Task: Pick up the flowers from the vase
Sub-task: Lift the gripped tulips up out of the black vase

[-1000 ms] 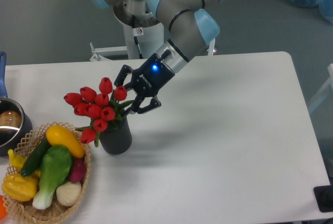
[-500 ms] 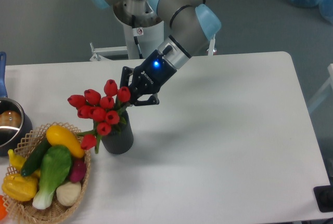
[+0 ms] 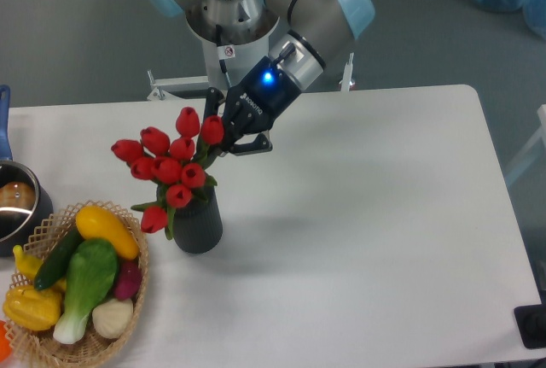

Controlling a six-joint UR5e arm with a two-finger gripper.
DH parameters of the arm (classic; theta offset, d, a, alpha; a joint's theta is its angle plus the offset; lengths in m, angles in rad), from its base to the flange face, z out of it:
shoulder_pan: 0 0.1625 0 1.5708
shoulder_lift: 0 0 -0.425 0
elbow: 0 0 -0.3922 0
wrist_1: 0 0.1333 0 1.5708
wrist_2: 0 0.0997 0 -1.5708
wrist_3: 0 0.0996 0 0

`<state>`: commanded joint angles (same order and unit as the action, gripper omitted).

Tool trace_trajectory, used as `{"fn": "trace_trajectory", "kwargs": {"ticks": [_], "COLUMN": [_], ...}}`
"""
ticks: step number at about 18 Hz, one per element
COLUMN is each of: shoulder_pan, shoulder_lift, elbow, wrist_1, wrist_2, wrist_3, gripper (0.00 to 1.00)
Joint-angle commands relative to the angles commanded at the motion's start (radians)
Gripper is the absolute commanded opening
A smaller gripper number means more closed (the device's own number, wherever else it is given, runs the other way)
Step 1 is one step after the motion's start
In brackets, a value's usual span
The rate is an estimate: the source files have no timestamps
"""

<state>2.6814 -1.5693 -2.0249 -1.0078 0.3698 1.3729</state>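
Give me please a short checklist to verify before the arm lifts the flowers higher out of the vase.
1. Gripper shut on the flowers: ok, fingers closed at the bunch's upper right.
2. Stems clear of the vase: not ok, lower stems are inside the mouth.
3. Vase upright on the table: ok.
4. Grip firm: cannot tell, buds hide the contact.
5. Wicker basket clear of the bunch: ok, apart, lower left.

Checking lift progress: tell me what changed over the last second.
The gripper closed on the flowers and rose toward the table's far edge, drawing the bunch upward; its stems are still in the vase, which slid slightly right. The wicker basket of toy vegetables and the steel pot stayed put.
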Motion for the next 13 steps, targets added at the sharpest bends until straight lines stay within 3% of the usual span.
{"fn": "trace_trajectory", "kwargs": {"ticks": [5,13], "shoulder_pan": [0.032,0.081], "shoulder_lift": [0.017,0.025], "elbow": [0.006,0.069], "wrist_1": [0.000,0.003], "wrist_2": [-0.089,-0.212], "wrist_3": [-0.012,-0.124], "gripper": [0.00,0.00]}}
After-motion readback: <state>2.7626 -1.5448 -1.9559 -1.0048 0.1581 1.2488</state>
